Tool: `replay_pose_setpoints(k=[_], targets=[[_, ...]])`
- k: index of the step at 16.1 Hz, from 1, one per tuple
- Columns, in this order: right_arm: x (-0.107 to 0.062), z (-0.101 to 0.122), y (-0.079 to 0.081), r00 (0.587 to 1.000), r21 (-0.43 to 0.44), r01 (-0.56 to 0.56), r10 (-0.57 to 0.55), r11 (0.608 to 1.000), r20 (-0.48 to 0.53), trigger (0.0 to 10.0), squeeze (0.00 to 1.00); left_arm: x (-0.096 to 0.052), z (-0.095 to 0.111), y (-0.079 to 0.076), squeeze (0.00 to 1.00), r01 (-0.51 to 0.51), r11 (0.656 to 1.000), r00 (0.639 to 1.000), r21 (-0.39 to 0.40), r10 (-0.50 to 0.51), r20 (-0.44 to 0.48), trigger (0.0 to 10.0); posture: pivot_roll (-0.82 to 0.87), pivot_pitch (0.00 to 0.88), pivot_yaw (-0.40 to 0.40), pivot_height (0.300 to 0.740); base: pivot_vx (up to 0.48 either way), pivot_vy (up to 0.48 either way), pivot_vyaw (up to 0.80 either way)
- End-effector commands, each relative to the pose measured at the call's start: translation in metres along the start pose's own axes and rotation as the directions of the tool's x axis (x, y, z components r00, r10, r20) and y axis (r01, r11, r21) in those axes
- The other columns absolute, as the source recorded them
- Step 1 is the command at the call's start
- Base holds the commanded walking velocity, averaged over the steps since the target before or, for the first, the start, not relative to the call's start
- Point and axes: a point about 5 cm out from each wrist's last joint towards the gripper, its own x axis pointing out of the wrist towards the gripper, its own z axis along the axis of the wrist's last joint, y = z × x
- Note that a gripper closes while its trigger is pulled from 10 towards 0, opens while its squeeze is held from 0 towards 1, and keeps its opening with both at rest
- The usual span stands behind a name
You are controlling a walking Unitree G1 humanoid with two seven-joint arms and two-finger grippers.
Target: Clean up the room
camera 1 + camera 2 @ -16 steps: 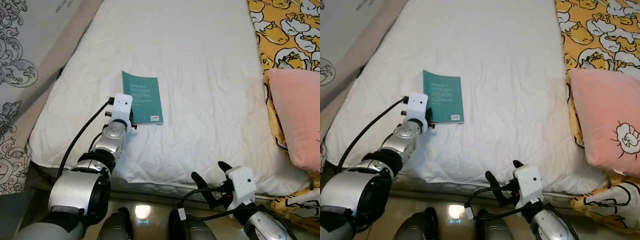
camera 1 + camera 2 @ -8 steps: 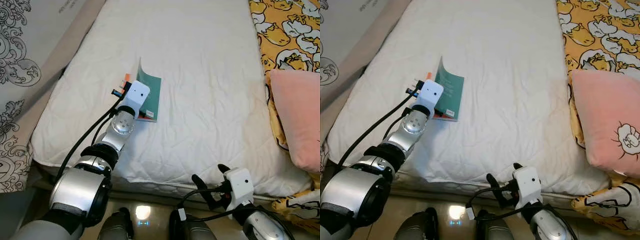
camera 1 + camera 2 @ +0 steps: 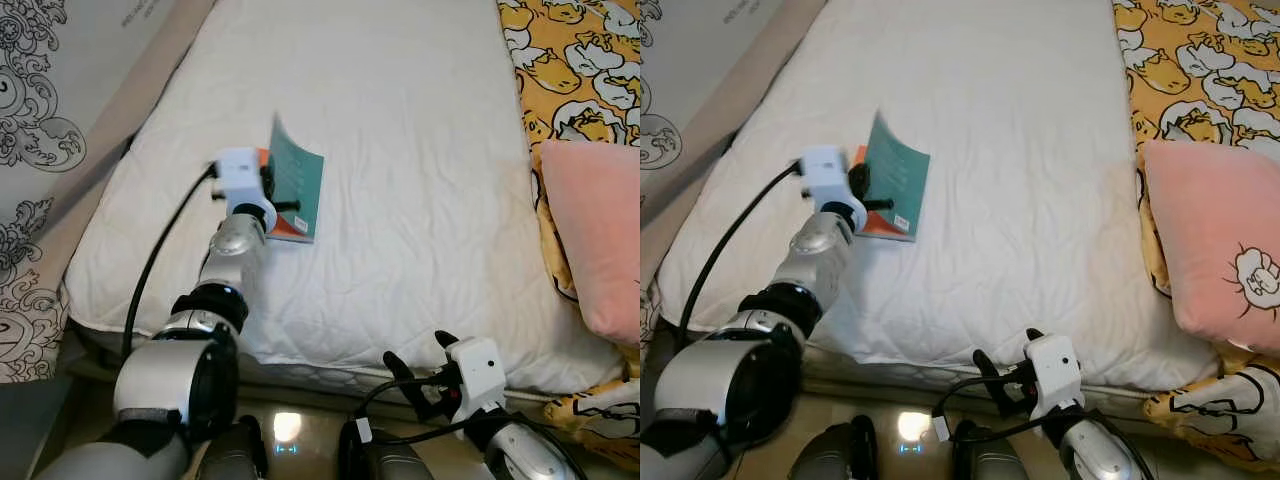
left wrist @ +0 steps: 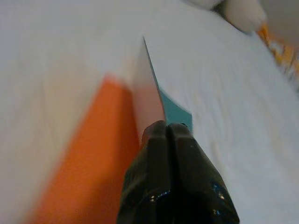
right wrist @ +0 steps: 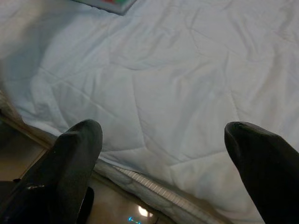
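Pinching the teal book's [image 3: 298, 180] cover, left gripper [image 4: 167, 130] is clamped tight; right gripper [image 5: 163, 140] hangs released near the bed [image 3: 420, 120] edge.

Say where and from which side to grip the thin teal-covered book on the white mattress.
Grip the thin teal-covered book by its raised left cover edge, coming from the robot's left. That edge stands lifted off the white mattress, exposing an orange page; the left end effector is shut there.

Book [image 3: 298, 180] on the mattress [image 3: 400, 120] left of centre, left gripper [image 3: 283, 193] at its near-left edge apparently lifting the cover, pillow [image 3: 600, 240] far right on a blanket [image 3: 560, 60], right gripper [image 3: 420, 365] at the mattress's near edge.
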Motion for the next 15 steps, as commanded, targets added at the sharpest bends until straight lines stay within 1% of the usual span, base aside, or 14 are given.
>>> replay_pose_setpoints(k=[1,2,3,4,5,7,8,9,10,11,12,13,14,15], targets=[[-0.003,-0.005,0.000,1.000,-0.012,-0.005,0.005,1.000,-0.024,10.0,0.00,-0.006,-0.024,0.006,0.00,-0.039,0.976,0.993,-0.213,0.014,-0.117,0.0,-0.18,0.188,-0.059,0.740,0.000,0.000,0.00],[-0.003,-0.005,0.000,1.000,-0.012,-0.006,0.005,1.000,-0.025,10.0,0.00,-0.008,-0.030,0.009,0.00,-0.060,0.962,0.990,-0.266,0.022,-0.142,0.0,-0.19,0.188,-0.062,0.740,0.000,0.000,0.00],[-0.003,-0.006,-0.001,0.999,-0.015,-0.010,0.009,1.000,-0.030,10.0,0.00,-0.016,-0.050,0.014,0.00,-0.118,0.919,0.975,-0.375,0.036,-0.220,0.0,-0.19,0.189,-0.067,0.740,0.000,0.000,0.00],[-0.004,-0.007,-0.001,0.999,-0.018,-0.014,0.014,1.000,-0.037,10.0,0.00,-0.024,-0.069,0.017,0.00,-0.167,0.907,0.957,-0.387,0.055,-0.283,0.0,-0.19,0.187,-0.072,0.740,0.000,0.000,0.00],[-0.004,-0.007,-0.002,0.999,-0.023,-0.018,0.018,1.000,-0.041,10.0,0.00,-0.033,-0.083,0.024,0.00,-0.225,0.902,0.940,-0.368,0.102,-0.327,0.0,-0.20,0.185,-0.075,0.740,0.000,0.000,0.00],[-0.003,-0.006,-0.004,0.999,-0.027,-0.017,0.016,0.999,-0.042,10.0,0.00,-0.039,-0.092,0.031,0.00,-0.266,0.900,0.925,-0.345,0.137,-0.356,0.0,-0.20,0.183,-0.079,0.740,0.000,0.000,0.00],[-0.004,-0.006,-0.005,0.999,-0.030,-0.015,0.014,0.999,-0.043,10.0,0.00,-0.040,-0.090,0.036,0.00,-0.249,0.927,0.927,-0.281,0.145,-0.346,0.0,-0.21,0.182,-0.080,0.740,0.000,0.000,0.00],[-0.004,-0.006,-0.005,0.999,-0.032,-0.013,0.012,0.999,-0.046,10.0,0.00,-0.036,-0.081,0.039,0.00,-0.178,0.977,0.941,-0.120,0.134,-0.310,0.0,-0.21,0.182,-0.083,0.740,0.000,0.000,0.00],[-0.005,-0.007,-0.005,0.999,-0.033,-0.014,0.012,0.999,-0.049,10.0,0.00,-0.030,-0.067,0.040,0.00,-0.065,0.982,0.960,0.175,0.110,-0.257,0.0,-0.21,0.182,-0.083,0.740,0.000,0.000,0.00],[-0.005,-0.007,-0.005,0.999,-0.033,-0.014,0.012,0.999,-0.050,10.0,0.00,-0.027,-0.057,0.043,0.00,-0.022,0.937,0.969,0.350,0.105,-0.222,0.0,-0.20,0.182,-0.083,0.740,0.000,0.000,0.00],[-0.005,-0.007,-0.005,0.999,-0.033,-0.014,0.012,0.999,-0.051,10.0,0.00,-0.024,-0.047,0.046,0.00,-0.008,0.904,0.977,0.427,0.098,-0.190,0.0,-0.20,0.182,-0.083,0.740,0.000,0.000,0.00],[-0.004,-0.007,-0.005,0.999,-0.032,-0.013,0.012,0.999,-0.052,10.0,0.00,-0.022,-0.040,0.049,0.16,-0.008,0.862,0.980,0.506,0.106,-0.166,0.0,-0.20,0.182,-0.083,0.740,0.000,0.000,0.00],[-0.004,-0.008,-0.005,0.999,-0.031,-0.014,0.012,0.999,-0.052,10.0,0.00,-0.021,-0.037,0.051,1.00,-0.013,0.836,0.982,0.549,0.115,-0.152,10.0,-0.19,0.183,-0.082,0.740,0.000,0.000,0.00],[-0.003,-0.008,-0.005,0.998,-0.031,-0.015,0.014,0.999,-0.053,10.0,0.00,-0.022,-0.036,0.053,1.00,-0.014,0.832,0.981,0.555,0.118,-0.152,10.0,-0.19,0.183,-0.082,0.740,0.000,0.000,0.00]])
